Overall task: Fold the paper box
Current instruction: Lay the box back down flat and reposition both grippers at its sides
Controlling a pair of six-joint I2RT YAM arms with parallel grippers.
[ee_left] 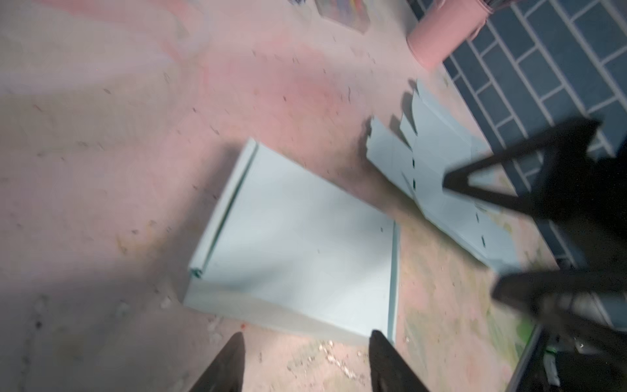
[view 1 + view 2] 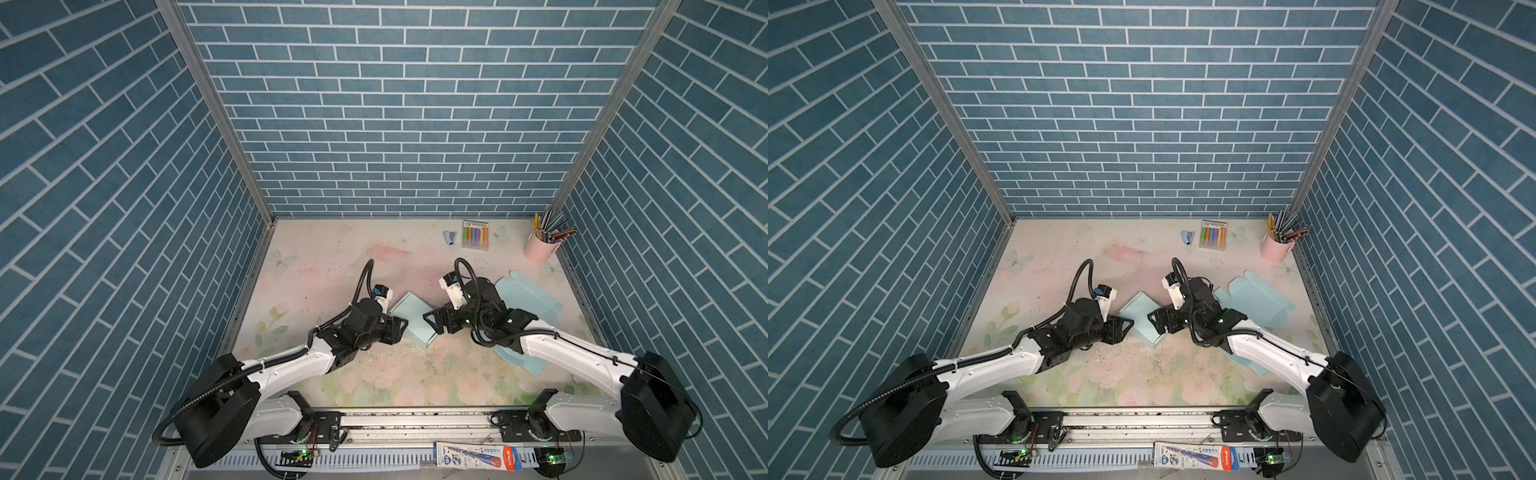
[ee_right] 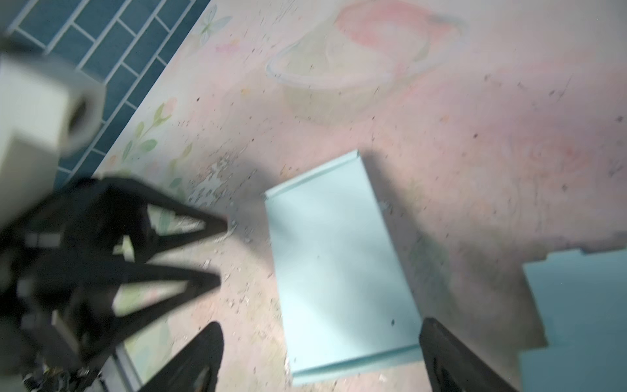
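Observation:
The paper box (image 2: 411,318) (image 2: 1140,320) is pale blue, closed and lying flat on the floral table between my two grippers. My left gripper (image 2: 402,327) (image 2: 1128,326) is at its left side and is open. In the left wrist view the box (image 1: 298,244) lies just beyond the left gripper (image 1: 307,337), with only bare table between the fingertips. My right gripper (image 2: 430,322) (image 2: 1154,321) is at the box's right side, also open. In the right wrist view the box's (image 3: 339,264) near end lies in the wide gap of the right gripper (image 3: 322,325), and no finger presses on it.
Flat unfolded blue card sheets (image 2: 530,297) lie to the right, partly under the right arm. At the back right are a pink pen cup (image 2: 538,248), a marker pack (image 2: 475,235) and a small stapler (image 2: 449,237). Brick-patterned walls enclose three sides.

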